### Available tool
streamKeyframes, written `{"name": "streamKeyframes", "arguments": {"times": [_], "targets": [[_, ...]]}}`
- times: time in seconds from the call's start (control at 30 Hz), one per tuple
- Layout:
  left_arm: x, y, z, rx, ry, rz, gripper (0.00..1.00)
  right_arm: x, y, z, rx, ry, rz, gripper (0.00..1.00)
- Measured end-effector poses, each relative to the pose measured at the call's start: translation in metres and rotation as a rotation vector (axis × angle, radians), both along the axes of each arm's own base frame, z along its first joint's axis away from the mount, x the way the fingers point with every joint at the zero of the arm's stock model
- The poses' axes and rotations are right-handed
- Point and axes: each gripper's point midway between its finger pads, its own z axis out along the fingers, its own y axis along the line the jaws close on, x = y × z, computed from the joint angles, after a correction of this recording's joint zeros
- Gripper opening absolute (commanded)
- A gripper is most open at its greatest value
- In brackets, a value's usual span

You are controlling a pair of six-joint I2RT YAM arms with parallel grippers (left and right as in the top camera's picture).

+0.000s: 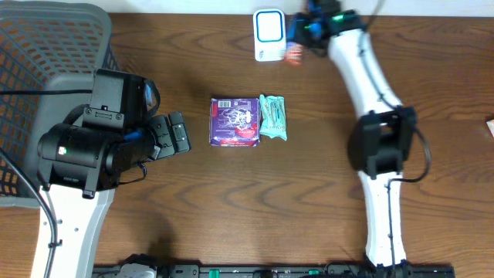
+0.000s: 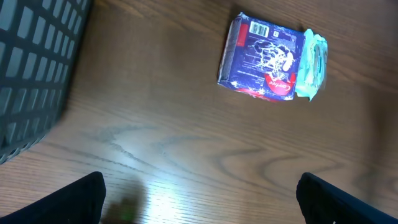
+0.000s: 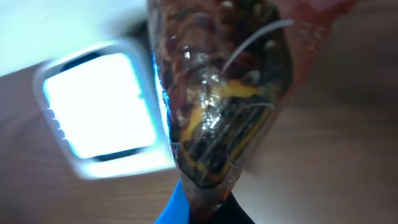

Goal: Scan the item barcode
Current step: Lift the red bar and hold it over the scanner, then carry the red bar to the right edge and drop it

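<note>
My right gripper is at the table's far edge, shut on a crinkly snack packet of dark, red and yellow print. The packet hangs right beside the white barcode scanner; in the right wrist view the scanner's bright window glows just left of the packet. My left gripper stands open near the left side, its black fingertips wide apart over bare wood. A purple packet and a teal packet lie side by side at the table's middle, right of the left gripper.
A grey mesh basket fills the far left corner, behind my left arm. A small object shows at the right edge. The purple packet and the teal packet lie ahead in the left wrist view.
</note>
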Motion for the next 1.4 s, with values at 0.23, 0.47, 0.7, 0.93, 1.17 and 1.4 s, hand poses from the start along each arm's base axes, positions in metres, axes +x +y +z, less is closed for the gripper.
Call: {"name": "streamKeyframes", "arguments": {"times": [0.23,0.47,0.7,0.93,1.17,1.4], "targets": [[0.000,0.000,0.000,0.000,0.000,0.000,0.98,-0.029,-0.185,0.018,-0.201,0.111,-0.243,0.01],[0.000,0.000,0.000,0.000,0.000,0.000,0.98,-0.072,-0.326,0.013,-0.395,0.206,-0.398,0.05],[0.000,0.000,0.000,0.000,0.000,0.000,0.98,-0.113,-0.407,-0.002,-0.461,0.291,-0.509,0.27],[0.000,0.000,0.000,0.000,0.000,0.000,0.98,-0.160,-0.449,-0.023,-0.365,0.381,-0.605,0.38],[0.000,0.000,0.000,0.000,0.000,0.000,0.98,-0.134,-0.386,-0.032,-0.148,0.350,-0.437,0.26],[0.000,0.000,0.000,0.000,0.000,0.000,0.98,-0.124,-0.345,-0.060,-0.219,0.404,-0.341,0.18]]}}
